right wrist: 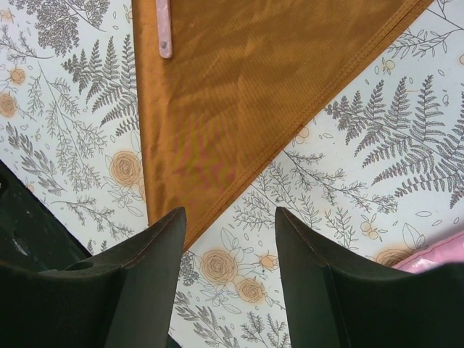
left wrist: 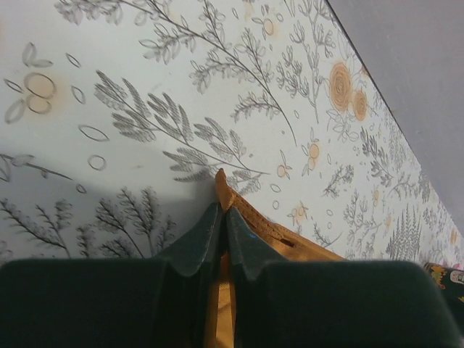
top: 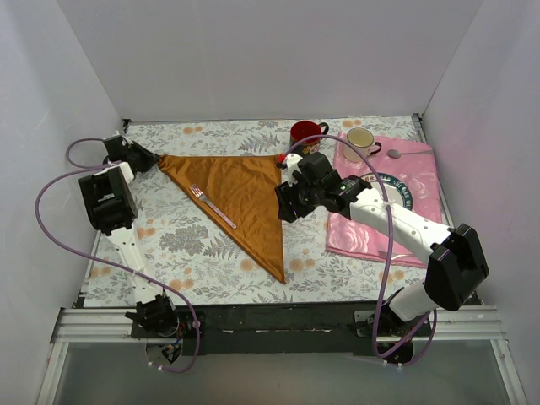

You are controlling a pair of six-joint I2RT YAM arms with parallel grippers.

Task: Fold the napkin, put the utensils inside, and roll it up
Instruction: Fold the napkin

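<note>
Napkin (top: 245, 202) corner tight in outstretched left gripper (left wrist: 221, 212); right gripper (right wrist: 228, 214) wide above another corner.

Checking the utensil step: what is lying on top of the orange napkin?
One fork lies on the folded napkin, tines toward its far-left corner. Anything between the cloth layers is covered from view.

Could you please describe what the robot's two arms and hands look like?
The left arm and right arm have white links and boxy black joints, each trailing a lilac cable. The left hand and right hand have dark, wedge-shaped fingers.
</note>
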